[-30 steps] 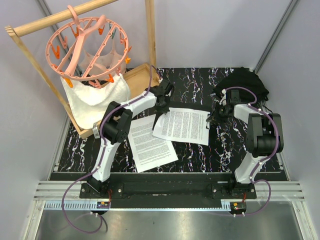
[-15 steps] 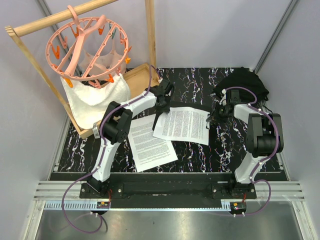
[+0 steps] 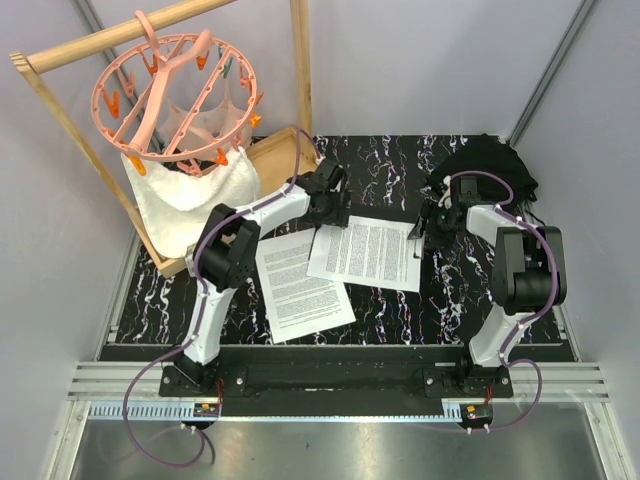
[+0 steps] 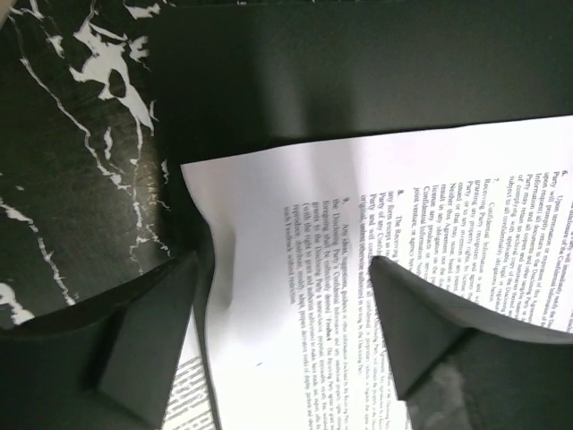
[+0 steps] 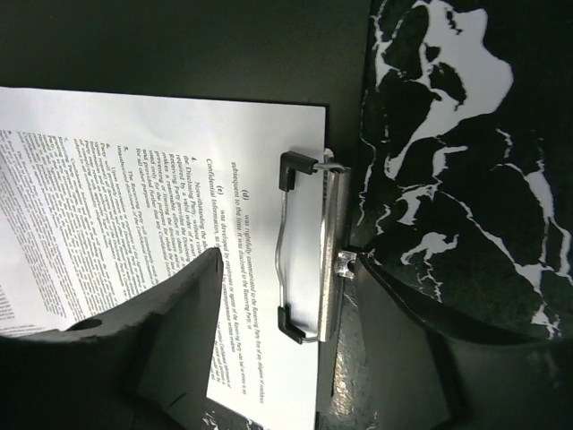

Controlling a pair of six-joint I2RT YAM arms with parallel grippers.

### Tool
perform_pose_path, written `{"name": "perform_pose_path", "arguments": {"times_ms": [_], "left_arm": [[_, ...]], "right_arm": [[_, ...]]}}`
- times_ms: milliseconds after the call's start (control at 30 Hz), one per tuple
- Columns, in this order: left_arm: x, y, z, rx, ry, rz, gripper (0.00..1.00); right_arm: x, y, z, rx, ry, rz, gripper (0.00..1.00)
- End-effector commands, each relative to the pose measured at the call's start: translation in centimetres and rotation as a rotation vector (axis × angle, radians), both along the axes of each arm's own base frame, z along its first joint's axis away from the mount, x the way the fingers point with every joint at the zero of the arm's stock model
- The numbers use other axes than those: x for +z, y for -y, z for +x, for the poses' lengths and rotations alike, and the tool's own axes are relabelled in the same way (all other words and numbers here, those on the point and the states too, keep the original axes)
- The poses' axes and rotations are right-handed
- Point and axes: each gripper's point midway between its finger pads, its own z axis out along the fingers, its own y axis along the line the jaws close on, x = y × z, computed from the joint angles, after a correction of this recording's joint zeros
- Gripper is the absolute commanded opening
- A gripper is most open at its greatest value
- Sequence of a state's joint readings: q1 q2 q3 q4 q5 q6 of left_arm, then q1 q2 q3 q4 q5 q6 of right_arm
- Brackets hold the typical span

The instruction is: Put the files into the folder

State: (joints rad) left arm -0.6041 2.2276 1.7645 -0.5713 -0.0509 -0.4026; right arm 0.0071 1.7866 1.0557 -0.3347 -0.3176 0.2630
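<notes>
Where the printed sheet (image 3: 365, 252) rests on the black folder (image 4: 269, 81) at mid-table, the left gripper (image 4: 282, 269) stands over the sheet's far-left corner, fingers spread; a second ago they were pressed together. A second sheet (image 3: 298, 285) lies nearer the table's (image 3: 450, 300) near-left corner, tucked under the first. The right gripper (image 5: 285, 260) straddles the silver clip (image 5: 331, 242), also newly spread. From above, the folder barely shows against the dark table.
</notes>
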Motion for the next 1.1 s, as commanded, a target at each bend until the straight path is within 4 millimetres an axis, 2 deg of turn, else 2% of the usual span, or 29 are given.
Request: {"name": "perform_pose_path", "arguments": {"times_ms": [0,33,67,100,167,200,233,267,300,333,367,400,433,467,500,533,567,600,667,700,733,800,833,867,900,967,1000,1067], "left_arm": [[5.5,0.2,0.5,-0.012,0.103,-0.049,0.88],[6.7,0.1,0.5,-0.009,0.124,-0.054,0.89],[7.2,-0.1,0.4,-0.012,0.133,-0.051,0.97],[7.7,-0.3,0.2,-0.011,0.140,-0.046,0.99],[10.0,-0.8,0.0,-0.009,0.182,-0.042,0.99],[10.3,-1.2,-0.5,-0.008,0.185,-0.033,0.99],[12.1,-1.7,-0.9,-0.009,0.215,-0.040,0.99],[12.7,-1.9,-1.3,-0.011,0.224,-0.045,0.99],[12.4,-2.3,-2.2,-0.019,0.210,-0.041,0.99],[14.2,-2.5,-2.9,-0.027,0.242,-0.063,0.98],[14.6,-2.5,-3.6,-0.042,0.249,-0.066,0.98],[14.0,-2.9,-4.5,-0.053,0.239,-0.060,0.97],[15.1,-3.1,-5.2,-0.058,0.259,-0.077,0.97],[14.2,-3.4,-6.0,-0.062,0.235,-0.074,0.95],[14.9,-2.9,-6.6,-0.082,0.240,-0.123,0.95],[14.6,-2.4,-6.9,-0.086,0.229,-0.153,0.94],[13.6,-2.3,-7.4,-0.092,0.209,-0.166,0.91],[13.8,-1.1,-7.7,-0.122,0.200,-0.226,0.89],[13.0,0.0,-7.5,-0.119,0.167,-0.264,0.83],[13.1,0.8,-7.2,-0.128,0.166,-0.293,0.81],[11.8,1.4,-6.7,-0.123,0.141,-0.294,0.78],[11.5,2.7,-5.5,-0.131,0.153,-0.325,0.71],[9.4,3.2,-4.9,-0.125,0.123,-0.310,0.68],[9.5,3.9,-4.0,-0.124,0.132,-0.318,0.67],[7.2,4.1,-3.5,-0.113,0.098,-0.288,0.64],[6.0,4.6,-2.5,-0.105,0.096,-0.278,0.63],[3.9,4.5,-2.4,-0.093,0.065,-0.247,0.63],[2.2,3.8,-2.4,-0.076,0.045,-0.200,0.63]], "right_arm": [[2.1,1.1,0.4,-0.023,0.011,-0.090,0.70],[2.4,1.4,0.3,-0.030,0.001,-0.113,0.70],[3.0,1.4,0.3,-0.031,0.007,-0.124,0.71],[4.3,1.0,0.7,-0.024,0.035,-0.131,0.72],[5.3,0.7,0.6,-0.016,0.043,-0.168,0.72],[5.9,-0.6,0.4,0.021,0.060,-0.180,0.72],[5.9,-0.7,0.1,0.024,0.056,-0.208,0.72],[6.2,-1.2,-0.1,0.036,0.062,-0.220,0.72],[6.2,-1.4,-0.3,0.041,0.061,-0.233,0.72],[6.2,-2.4,-0.5,0.069,0.069,-0.230,0.72],[6.1,-3.0,-0.6,0.083,0.072,-0.220,0.72],[5.8,-3.7,-0.7,0.105,0.069,-0.203,0.72],[5.7,-5.0,-0.8,0.132,0.076,-0.194,0.72],[5.5,-5.8,-0.6,0.147,0.076,-0.188,0.72],[5.5,-6.9,-0.5,0.164,0.085,-0.167,0.71],[5.4,-8.1,-0.5,0.185,0.088,-0.153,0.70],[5.2,-8.9,-0.2,0.190,0.085,-0.136,0.70],[5.3,-9.8,-0.1,0.202,0.086,-0.095,0.68],[4.9,-10.8,0.1,0.193,0.070,-0.043,0.67],[4.8,-10.9,0.3,0.188,0.070,-0.037,0.65],[4.6,-10.9,0.3,0.180,0.065,-0.036,0.63],[3.6,-10.7,0.4,0.174,0.048,-0.056,0.62],[3.4,-10.5,0.5,0.180,0.047,-0.065,0.61],[2.8,-10.5,0.4,0.183,0.034,-0.071,0.59],[2.4,-10.1,0.4,0.178,0.029,-0.090,0.59],[1.8,-9.7,0.0,0.180,0.019,-0.114,0.58],[1.6,-9.1,0.0,0.176,0.020,-0.140,0.58],[1.0,-8.5,-0.6,0.175,0.010,-0.168,0.58]]}}
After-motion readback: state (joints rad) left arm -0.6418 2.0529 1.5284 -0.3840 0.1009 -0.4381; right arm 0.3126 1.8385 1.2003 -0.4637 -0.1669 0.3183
